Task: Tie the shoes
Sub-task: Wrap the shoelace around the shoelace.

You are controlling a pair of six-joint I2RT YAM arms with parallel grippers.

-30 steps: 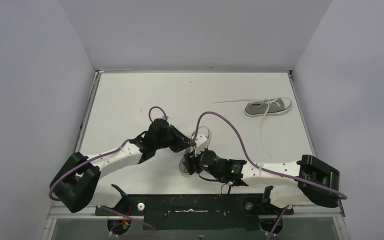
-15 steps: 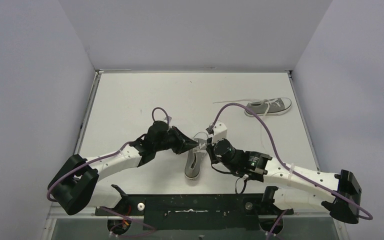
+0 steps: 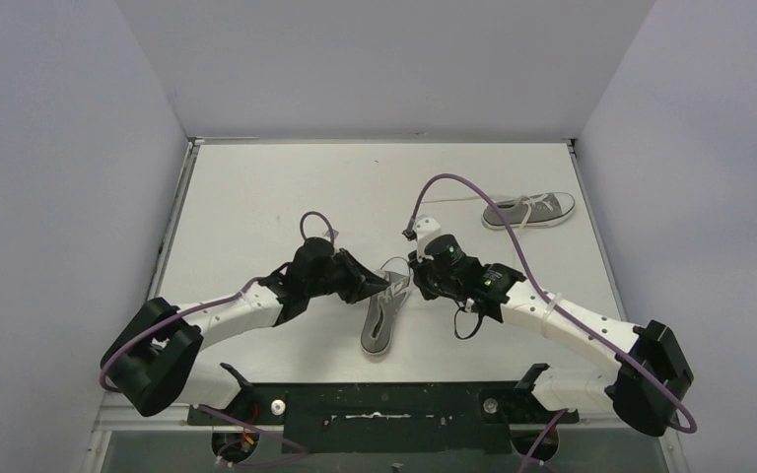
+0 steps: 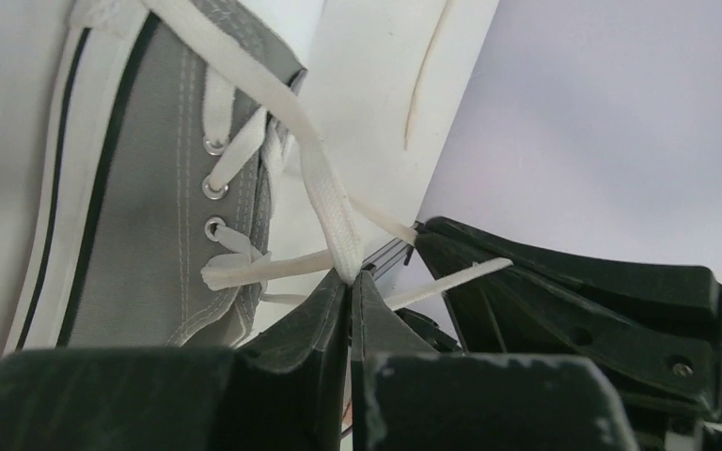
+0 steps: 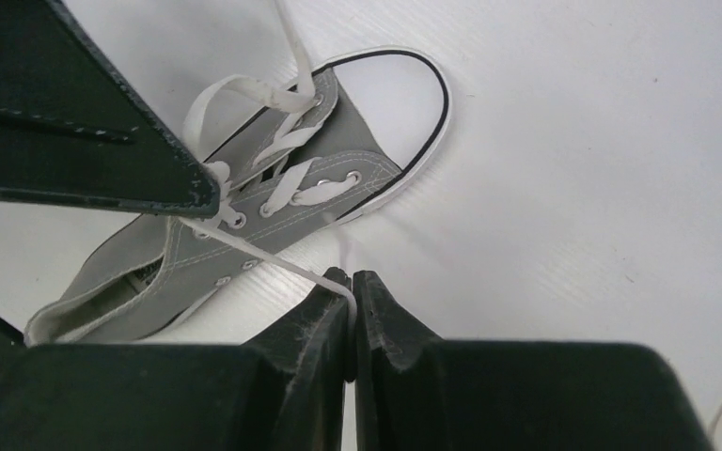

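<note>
With left gripper (image 4: 350, 282) clamped on one lace (image 4: 324, 202) and right gripper (image 5: 350, 280) pinched shut on the other lace (image 5: 263, 258), either side of the near shoe (image 3: 382, 313) and its laced front, draw apart evenly without dragging that shoe, minding the grippers' closeness and the second shoe (image 3: 529, 210) lying well beyond to its right.

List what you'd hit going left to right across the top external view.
left arm base → near shoe → far shoe → right arm base. Left out: left pincer and right pincer, each shut on a lace, both overlapping the near shoe.
</note>
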